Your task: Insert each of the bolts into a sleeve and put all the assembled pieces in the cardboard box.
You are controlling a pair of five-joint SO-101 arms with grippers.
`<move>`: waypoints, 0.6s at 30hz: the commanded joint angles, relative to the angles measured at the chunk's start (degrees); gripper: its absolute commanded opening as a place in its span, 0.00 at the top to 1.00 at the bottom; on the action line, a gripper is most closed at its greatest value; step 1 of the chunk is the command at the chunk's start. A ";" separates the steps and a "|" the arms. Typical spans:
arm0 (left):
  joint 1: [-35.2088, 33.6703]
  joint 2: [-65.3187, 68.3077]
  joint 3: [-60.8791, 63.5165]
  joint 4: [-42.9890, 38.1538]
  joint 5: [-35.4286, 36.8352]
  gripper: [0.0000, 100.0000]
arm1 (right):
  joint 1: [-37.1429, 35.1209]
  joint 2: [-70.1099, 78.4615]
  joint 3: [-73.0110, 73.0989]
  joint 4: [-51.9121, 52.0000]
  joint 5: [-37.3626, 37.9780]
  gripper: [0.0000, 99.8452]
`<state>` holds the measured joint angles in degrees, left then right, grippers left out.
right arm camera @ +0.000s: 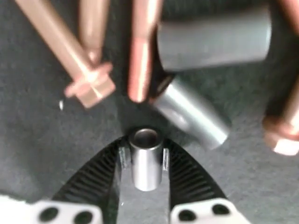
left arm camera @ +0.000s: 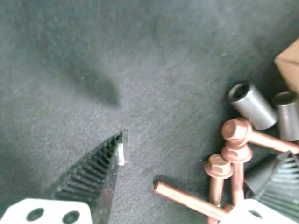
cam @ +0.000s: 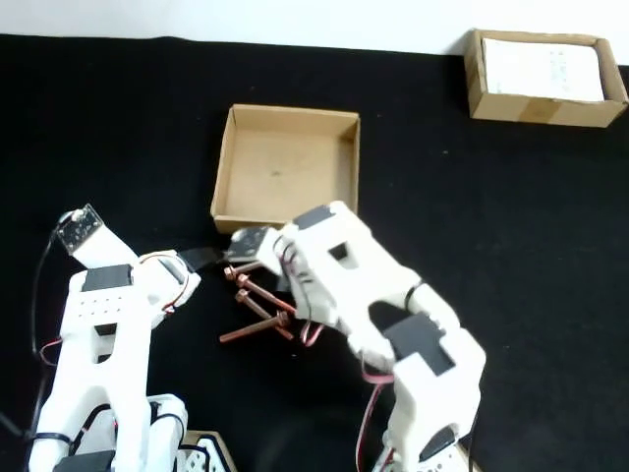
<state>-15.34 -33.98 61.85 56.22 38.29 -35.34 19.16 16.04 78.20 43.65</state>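
**Sleeve in right gripper, black cloth table**

Nearest: right gripper clamped on the sleeve; left gripper spread wide, just beside loose bolts and two spare sleeves. Beyond: cardboard box. Farthest: second box with printed sheet, print too small to read.

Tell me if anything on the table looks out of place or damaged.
Nothing looks damaged or spilled. The bolts lie crossed over one another in a loose heap near the cardboard box, with sleeves beside them. The right gripper grips one sleeve.
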 commanded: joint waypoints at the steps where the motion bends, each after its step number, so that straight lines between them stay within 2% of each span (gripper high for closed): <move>1: -0.66 -0.13 0.84 -2.11 -0.09 0.55 | 4.53 -2.59 -8.31 11.56 0.00 0.99; 5: -0.66 -0.31 3.74 -6.77 -0.09 0.55 | 7.43 -8.75 -22.64 22.81 -6.42 0.99; 8: -0.57 -0.48 4.53 -7.30 -0.09 0.55 | 10.68 -16.04 -27.21 22.81 -12.22 0.99; 12: -0.48 -0.48 5.67 -7.56 -0.97 0.55 | 13.32 -27.74 -25.80 22.81 -18.02 0.99; 16: -0.48 -0.57 5.41 -7.03 -8.09 0.55 | 14.90 -40.57 -18.42 22.81 -23.65 0.99; 18: -0.48 -0.57 3.65 -4.75 -9.05 0.55 | 15.25 -47.96 -12.35 22.81 -25.05 0.99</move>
<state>-15.34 -33.98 67.65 49.45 31.08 -21.19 -17.41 -1.98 100.35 20.88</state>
